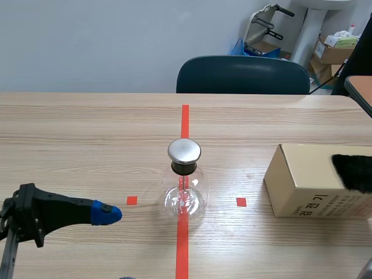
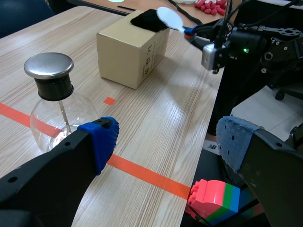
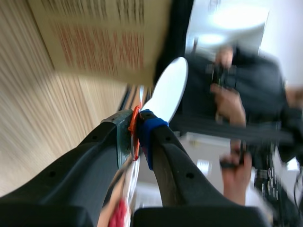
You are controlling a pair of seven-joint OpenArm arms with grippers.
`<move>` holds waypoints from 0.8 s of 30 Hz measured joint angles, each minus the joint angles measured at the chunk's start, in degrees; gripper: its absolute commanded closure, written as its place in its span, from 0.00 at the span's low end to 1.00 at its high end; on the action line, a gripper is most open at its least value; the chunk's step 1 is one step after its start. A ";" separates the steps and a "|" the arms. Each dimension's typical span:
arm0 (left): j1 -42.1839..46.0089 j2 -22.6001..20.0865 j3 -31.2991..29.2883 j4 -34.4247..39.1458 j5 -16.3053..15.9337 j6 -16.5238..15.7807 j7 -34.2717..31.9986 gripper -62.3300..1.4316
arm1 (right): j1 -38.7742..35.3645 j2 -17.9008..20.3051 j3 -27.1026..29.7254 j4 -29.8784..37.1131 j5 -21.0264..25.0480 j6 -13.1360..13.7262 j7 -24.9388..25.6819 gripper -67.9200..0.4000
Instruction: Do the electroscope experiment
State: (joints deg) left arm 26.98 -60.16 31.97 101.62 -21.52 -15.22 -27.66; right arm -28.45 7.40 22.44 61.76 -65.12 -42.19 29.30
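Your left gripper [image 2: 168, 141] sits low over the near left part of the pale wooden desk [image 1: 87, 133], fingers spread wide, nothing between them. The clear glass flask electroscope with black stopper and round metal cap [image 1: 184, 177] stands upright mid-desk on the red tape line [image 1: 185, 119], ahead of that gripper and apart from it. A brown cardboard box [image 1: 305, 186] lies toward the desk's right edge, with a black furry patch [image 1: 353, 171] on top. Your right gripper [image 3: 139, 130] is clamped on the orange stem of a white oval paddle [image 3: 168, 90]. The paddle head is just beside the fur; contact can't be told.
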 measured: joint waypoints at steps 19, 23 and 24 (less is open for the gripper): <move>0.00 0.00 0.00 0.00 0.00 0.00 1.07 0.27 | 0.00 0.04 0.07 0.00 -0.50 -0.02 6.95 0.98; 0.00 0.00 0.00 0.00 0.00 0.00 1.11 0.27 | 0.00 0.00 -0.04 0.00 -1.57 -0.04 20.90 0.98; 0.00 0.00 0.00 0.00 0.00 0.00 1.25 0.27 | -0.02 -0.09 -0.04 0.00 -1.60 -0.07 22.10 0.98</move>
State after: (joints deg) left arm 26.98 -60.16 31.97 101.62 -21.52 -15.22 -26.41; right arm -28.47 7.31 22.39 61.76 -66.72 -42.26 51.40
